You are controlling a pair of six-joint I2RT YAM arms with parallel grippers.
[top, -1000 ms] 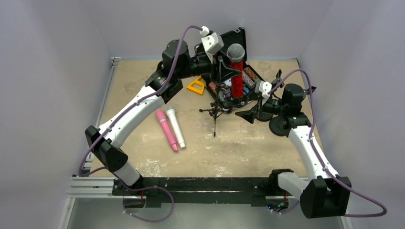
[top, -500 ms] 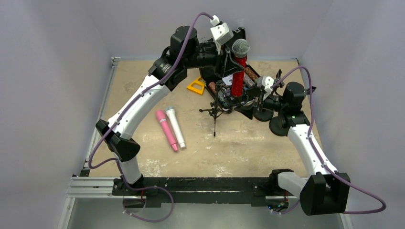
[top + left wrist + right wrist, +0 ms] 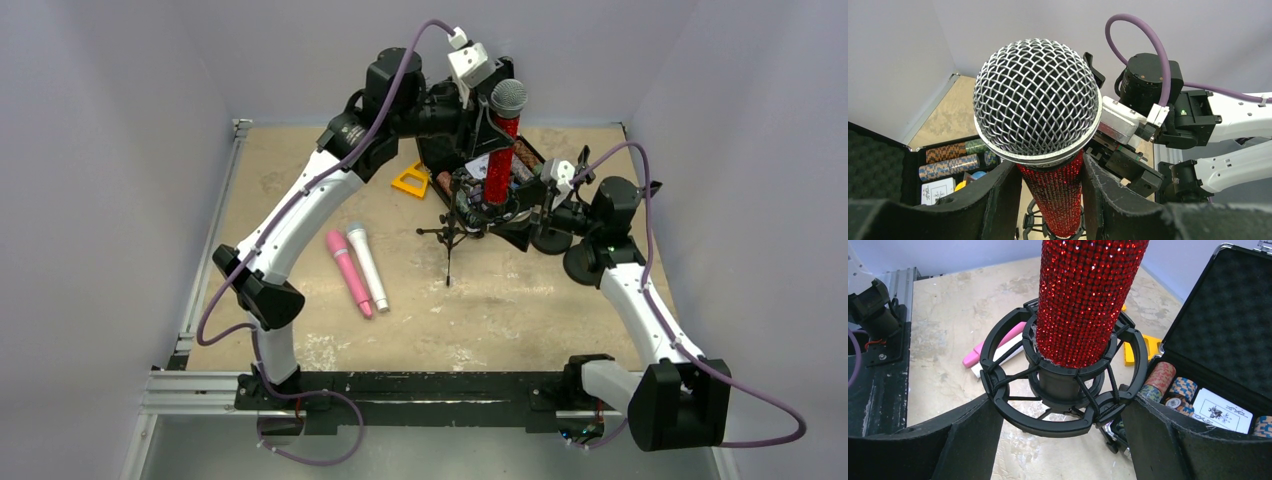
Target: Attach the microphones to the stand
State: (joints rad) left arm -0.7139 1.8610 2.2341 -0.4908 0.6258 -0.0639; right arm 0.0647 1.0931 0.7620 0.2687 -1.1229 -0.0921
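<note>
Left wrist: left claw (image 3: pixel 1050 200) pinches the red microphone (image 3: pixel 1037 100), upright in the stand (image 3: pixel 1048 427); right claw (image 3: pixel 1063 435) spread around it; open case at eight o'clock.

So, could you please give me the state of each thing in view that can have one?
Red microphone, upright, lower end seated in the stand's mount.
Stand, upright on its tripod legs.
Pink microphone, lying flat, unattached.
White microphone, lying flat beside the pink one, unattached.
Case, lid open.
Left end effector, shut on the red microphone.
Right end effector, open, straddling the mount.
</note>
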